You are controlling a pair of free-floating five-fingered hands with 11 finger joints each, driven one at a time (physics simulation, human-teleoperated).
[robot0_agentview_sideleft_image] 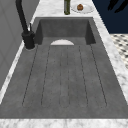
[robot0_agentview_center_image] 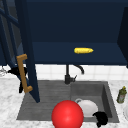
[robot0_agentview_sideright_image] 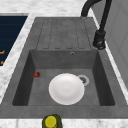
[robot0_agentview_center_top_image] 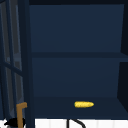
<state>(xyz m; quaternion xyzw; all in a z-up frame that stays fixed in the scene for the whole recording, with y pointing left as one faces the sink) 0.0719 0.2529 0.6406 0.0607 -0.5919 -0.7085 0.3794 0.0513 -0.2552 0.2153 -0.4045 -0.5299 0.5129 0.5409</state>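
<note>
Marble table [robot0_agentview_center_image: 10, 105] all round a dark grey sink [robot0_agentview_center_image: 45, 92], with a navy wall cabinet hanging above it. Far left, the cabinet door [robot0_agentview_center_image: 27, 50] is swung open, and the left hand [robot0_agentview_center_image: 17, 72] sits right at its wooden handle [robot0_agentview_center_image: 23, 73], fingers curled round the bar as far as I can make out. Moving right, a corn cob [robot0_agentview_center_image: 83, 50] lies on the cabinet's bottom shelf. Below it there's a red ball [robot0_agentview_center_image: 67, 115], then a white plate [robot0_agentview_center_image: 87, 108] down in the basin. The right hand [robot0_agentview_center_image: 101, 118] hovers out in front of the counter, away from the plate, can't tell what its fingers are doing. Far right, a green bottle [robot0_agentview_center_image: 121, 95] stands on the table.
</note>
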